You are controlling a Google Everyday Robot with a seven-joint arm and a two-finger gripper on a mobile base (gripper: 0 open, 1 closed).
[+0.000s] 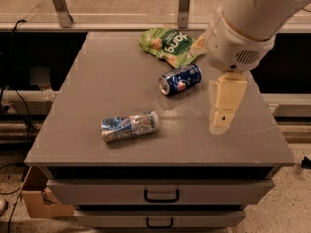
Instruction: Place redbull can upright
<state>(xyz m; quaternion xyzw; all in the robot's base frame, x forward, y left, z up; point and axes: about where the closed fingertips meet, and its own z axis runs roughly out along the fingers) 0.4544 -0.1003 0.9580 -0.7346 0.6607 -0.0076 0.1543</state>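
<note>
Grey table (97,76) with a flat matte top, standing before a dark recess and a pale rail at the back. Two drawers (160,194) with black handles sit under the top. A cardboard box (35,198) is on the floor at the lower left corner of the view.

The redbull can (130,126) lies on its side on the front half of the table, left of centre as viewed, with its long axis roughly across the view. Its body is crinkled, silver and light blue. It is not upright and nothing touches it.

A dark-blue can (181,78) also lies on its side, further back and to the right, well apart from the redbull can. A green snack bag (167,45) lies flat near the rear edge, just behind that can.

The cream arm (245,28) enters from the upper right. The hand (221,123) hangs over the right part of the table, pointing down, well apart from the redbull can. It has hold of nothing. Whether it is open or closed cannot be told.
</note>
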